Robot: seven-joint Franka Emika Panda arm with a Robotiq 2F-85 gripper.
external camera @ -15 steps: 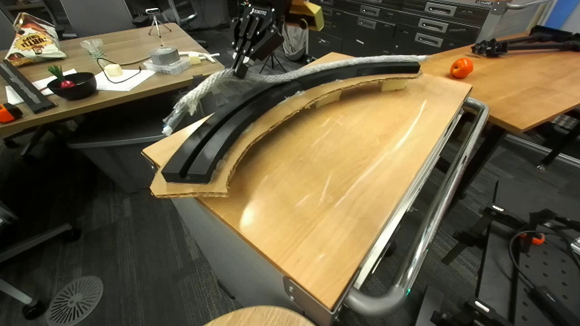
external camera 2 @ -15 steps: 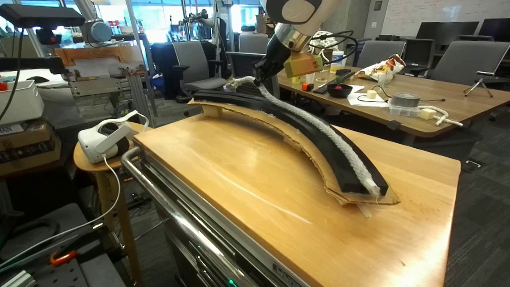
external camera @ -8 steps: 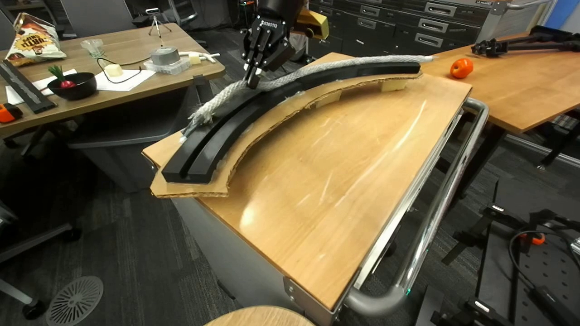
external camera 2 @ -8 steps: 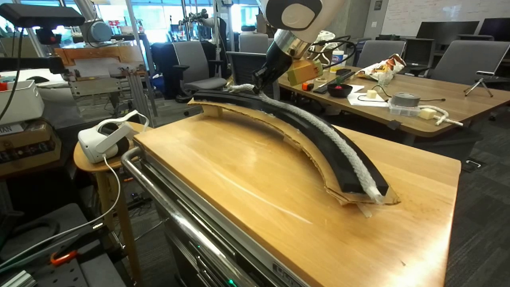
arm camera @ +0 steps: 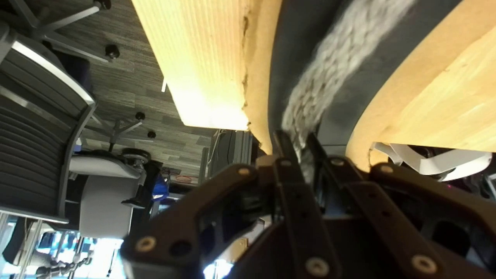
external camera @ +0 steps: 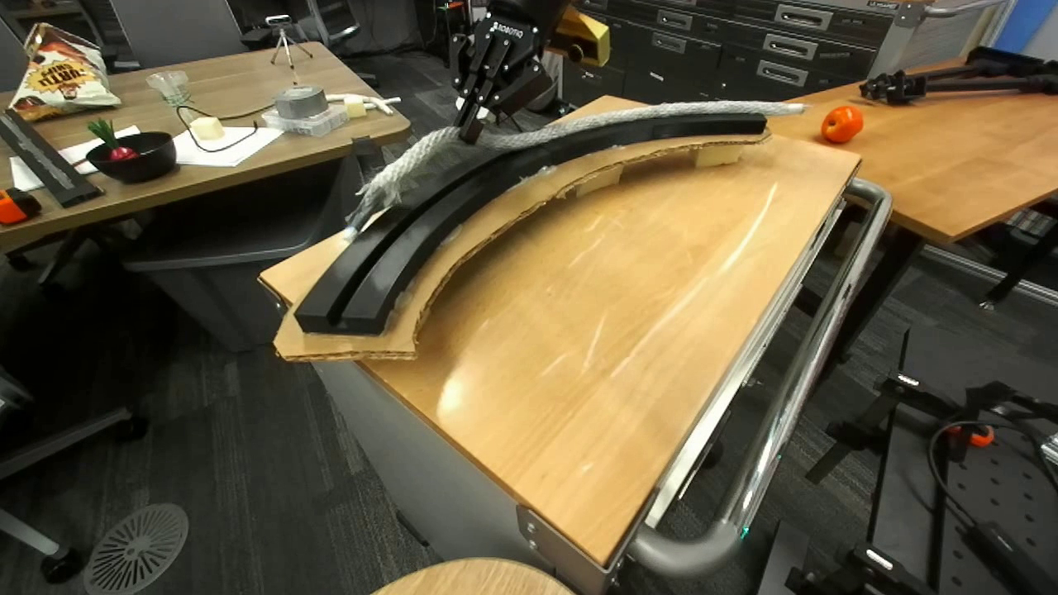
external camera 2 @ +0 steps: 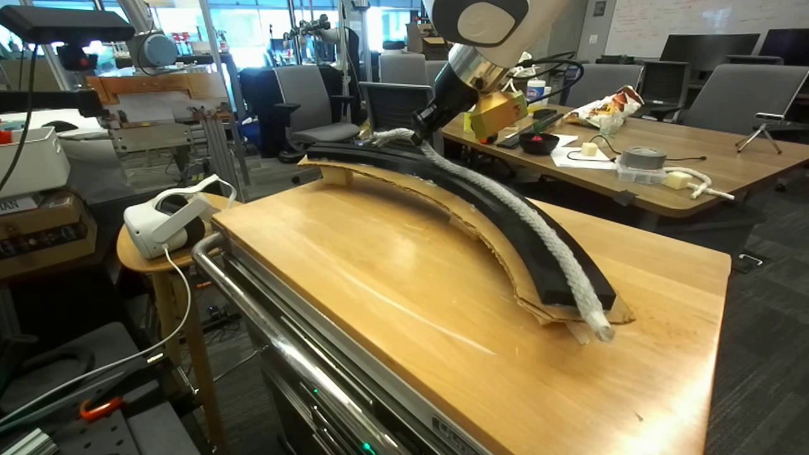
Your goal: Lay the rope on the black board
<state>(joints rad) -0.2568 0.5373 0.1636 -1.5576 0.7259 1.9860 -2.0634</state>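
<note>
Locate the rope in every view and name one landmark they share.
In an exterior view: rope arches from left of centre to upper right.
In an exterior view: rope runs from upper middle to lower right.
Wrist view: rope slants down from the top edge, right of centre, to the gripper.
Shared landmark: black board, in all three.

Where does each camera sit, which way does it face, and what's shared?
Exterior view: raised near the tabletop, angled down over the black board toward drawers; gripper shows.
Exterior view: also raised, angled down, toward grey chairs; arm and gripper show.
Wrist view: at the wrist, facing the rope past the visible fingers.
Both exterior views share black board, rope, gripper and chip bag.
</note>
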